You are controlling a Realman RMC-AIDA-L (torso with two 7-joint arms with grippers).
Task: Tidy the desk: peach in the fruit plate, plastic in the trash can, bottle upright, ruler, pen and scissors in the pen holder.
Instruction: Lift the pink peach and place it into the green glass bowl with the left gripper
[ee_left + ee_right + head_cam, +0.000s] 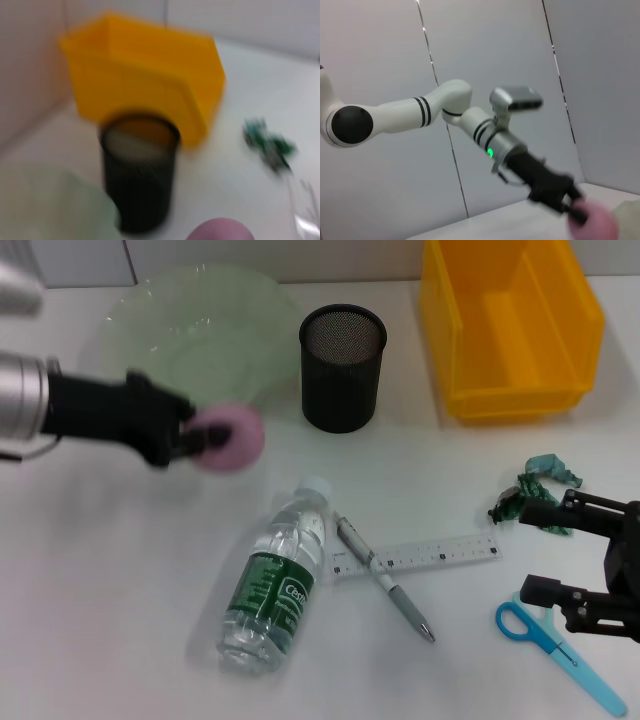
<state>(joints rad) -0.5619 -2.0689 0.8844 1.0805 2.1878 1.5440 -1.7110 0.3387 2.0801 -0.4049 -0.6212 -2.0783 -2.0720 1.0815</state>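
Peach (235, 439), round and pink, sits clamped in your left gripper (200, 440) at the glassy green plate's (160, 320) five o'clock; right gripper (560, 552) gapes empty.

The water bottle (272, 585), lying on the desk, wears a dark green label (270, 590) with white lettering beginning with a large "C"; the remaining letters are too small to read. The clear ruler (420, 555) beside it carries printed graduation marks, but its numbers cannot be made out.
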